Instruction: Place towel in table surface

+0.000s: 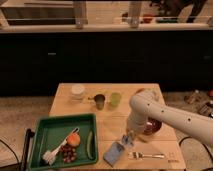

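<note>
Nearest to us, close to the front edge of the worktop (112, 122), the towel (114, 153) lies as a small rumpled blue-grey patch. It sits between the green tray (65, 118) on one side and a fork (148, 155) on the other, touching neither as far as we can see. It looks to us to be resting on the wood already, outside the tray.

Just behind it the gripper (129, 133) points down at the towel's far corner, on the fork side. We cannot tell whether it is clamped on the cloth or free of it.

We judge the towel to be light, limp and not at all fragile. It will sag and fold rather than hold its shape, so a pinch on a raised fold or a corner suits it better than a grab at the flat middle. Lifted by that corner, we expect it to trail, and it could brush the fork.

Further back the white arm (165, 116) crosses over a reddish bowl (153, 128). Beyond that stand a dark cup (100, 102), a green cup (115, 99) and a white container (77, 92).
</note>
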`<state>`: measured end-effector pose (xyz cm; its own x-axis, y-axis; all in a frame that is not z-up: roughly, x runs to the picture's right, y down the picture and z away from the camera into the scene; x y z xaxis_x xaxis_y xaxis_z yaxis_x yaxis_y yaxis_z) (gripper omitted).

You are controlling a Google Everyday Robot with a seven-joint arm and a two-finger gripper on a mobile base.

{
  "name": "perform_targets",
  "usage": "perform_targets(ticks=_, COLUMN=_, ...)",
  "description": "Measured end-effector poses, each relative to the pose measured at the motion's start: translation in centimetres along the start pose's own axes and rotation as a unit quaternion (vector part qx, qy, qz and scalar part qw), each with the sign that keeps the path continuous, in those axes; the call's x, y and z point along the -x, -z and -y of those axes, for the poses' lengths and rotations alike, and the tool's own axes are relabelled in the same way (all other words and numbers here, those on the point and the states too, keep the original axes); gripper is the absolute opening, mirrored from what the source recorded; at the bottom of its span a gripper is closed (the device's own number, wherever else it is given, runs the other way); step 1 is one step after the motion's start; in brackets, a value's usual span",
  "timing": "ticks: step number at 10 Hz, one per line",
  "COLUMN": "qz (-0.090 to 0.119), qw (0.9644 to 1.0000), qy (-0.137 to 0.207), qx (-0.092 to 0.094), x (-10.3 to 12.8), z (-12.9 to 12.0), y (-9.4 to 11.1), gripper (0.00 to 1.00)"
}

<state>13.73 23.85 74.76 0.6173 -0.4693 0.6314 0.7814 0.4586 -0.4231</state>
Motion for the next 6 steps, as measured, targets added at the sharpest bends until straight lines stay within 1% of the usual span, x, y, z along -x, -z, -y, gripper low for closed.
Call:
perform_targets(ticks=1, qz=0.001, qw=1.0, qy=0.006, qx=0.003, x=0.0, z=0.5, y=-0.3, gripper=0.64)
perform_targets(ticks=2, qz=0.003, qw=0.9999, qy=0.013, qx=0.006, x=0.0, z=1.0, y=-0.7, gripper=0.75)
perform_targets(ticks=3, qz=0.003, qw=0.9999, qy=0.013, qx=0.007, x=-0.1, z=1.0, y=-1.0, gripper=0.79)
perform_targets(ticks=6, qz=0.005, qw=0.9999, qy=0.011, qx=0.006, x=-0.6, z=0.8, y=-1.6, gripper=0.8)
